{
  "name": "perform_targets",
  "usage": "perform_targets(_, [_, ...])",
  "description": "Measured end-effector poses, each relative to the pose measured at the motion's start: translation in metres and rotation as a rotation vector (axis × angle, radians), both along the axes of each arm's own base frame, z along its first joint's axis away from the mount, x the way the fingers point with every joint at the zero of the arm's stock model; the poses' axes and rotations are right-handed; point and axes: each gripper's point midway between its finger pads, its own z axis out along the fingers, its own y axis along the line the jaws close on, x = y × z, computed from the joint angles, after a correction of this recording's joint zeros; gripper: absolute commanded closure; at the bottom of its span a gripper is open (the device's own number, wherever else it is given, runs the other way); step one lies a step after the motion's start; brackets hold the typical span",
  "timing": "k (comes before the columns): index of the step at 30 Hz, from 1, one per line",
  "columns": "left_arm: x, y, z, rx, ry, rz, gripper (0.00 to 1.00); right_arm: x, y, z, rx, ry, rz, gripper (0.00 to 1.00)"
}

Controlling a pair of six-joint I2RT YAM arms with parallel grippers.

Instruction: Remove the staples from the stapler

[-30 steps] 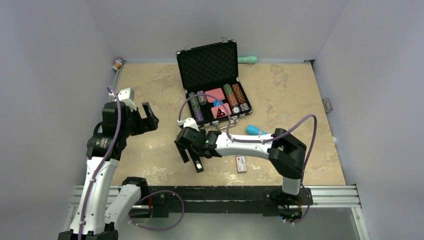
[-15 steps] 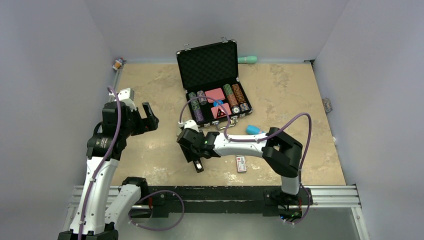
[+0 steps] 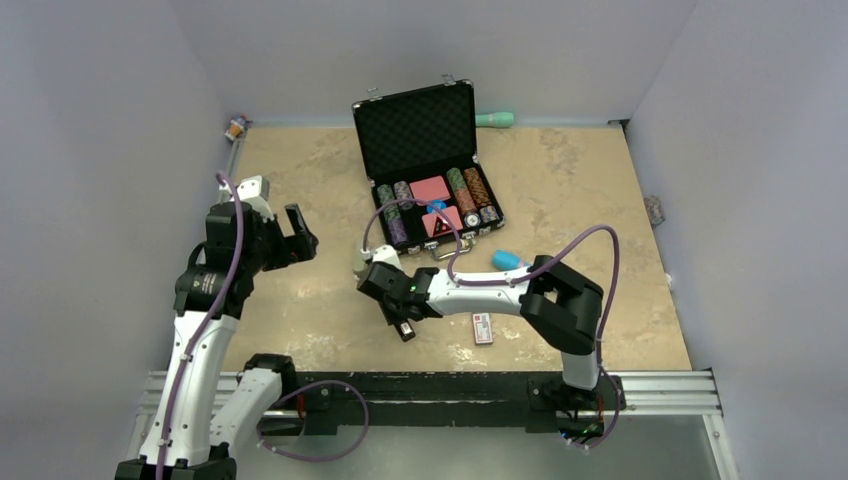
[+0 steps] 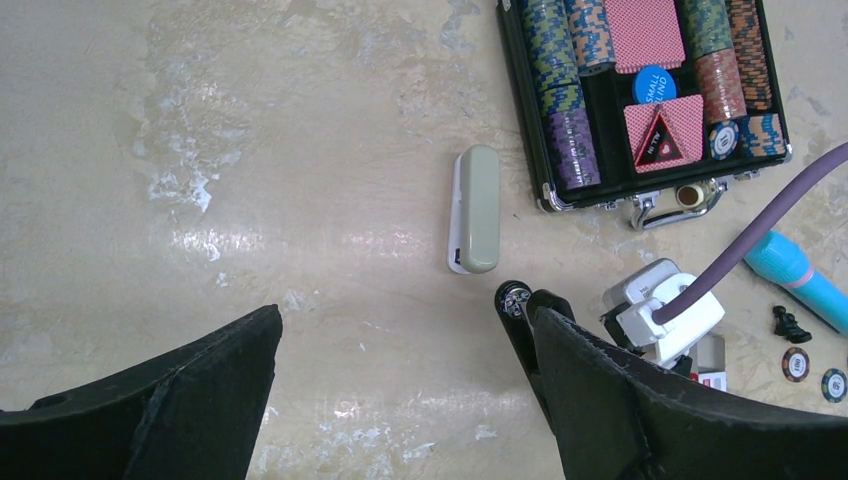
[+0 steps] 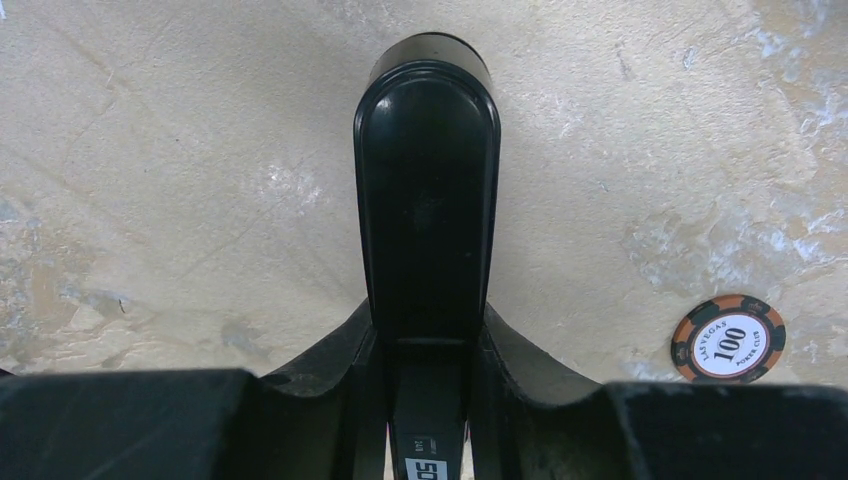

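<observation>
The stapler (image 5: 427, 190) lies flat on the table (image 3: 300, 320), near the front edge. In the right wrist view its long axis runs from the right gripper (image 5: 427, 322) toward 12 o'clock. Both fingers press against its flanks around the middle, so the gripper is clamped on the stapler. The right arm is the nearer arm. The left gripper (image 4: 405, 320), jaws spread wide and holding nothing, hangs at 10 o'clock, well apart. Around the stapler are a poker chip (image 5: 728, 337) at 4 o'clock, a small red-and-white box (image 3: 483, 327) at 3 o'clock and the open chip case (image 3: 415, 130) at 12 o'clock. A beige oblong item (image 4: 477, 208) lies near the case. None appears to obstruct a lift.
</observation>
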Motion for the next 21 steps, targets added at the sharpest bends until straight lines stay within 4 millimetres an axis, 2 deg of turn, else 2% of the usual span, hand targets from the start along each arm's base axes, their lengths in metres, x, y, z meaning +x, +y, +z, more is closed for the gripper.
perform_targets(6, [0.001,0.000,-0.001,0.000,0.005,0.000,0.00,-0.002,-0.006,0.003,-0.010,0.001,-0.002,1.00])
perform_targets(9, [0.000,-0.001,-0.001,-0.004,0.004,-0.007,0.00,-0.004,-0.013,0.014,-0.009,0.001,-0.002,1.00])
perform_targets(11, [0.000,-0.004,0.001,-0.014,-0.002,-0.019,0.00,-0.005,-0.015,0.027,0.014,-0.008,-0.002,1.00])
perform_targets(15, [-0.001,-0.010,0.008,-0.037,-0.039,-0.047,0.00,0.000,-0.014,0.067,0.111,-0.042,-0.011,1.00])
perform_targets(21, [0.005,-0.026,0.014,-0.091,-0.088,-0.117,0.00,0.021,-0.026,0.128,0.303,-0.091,-0.041,1.00])
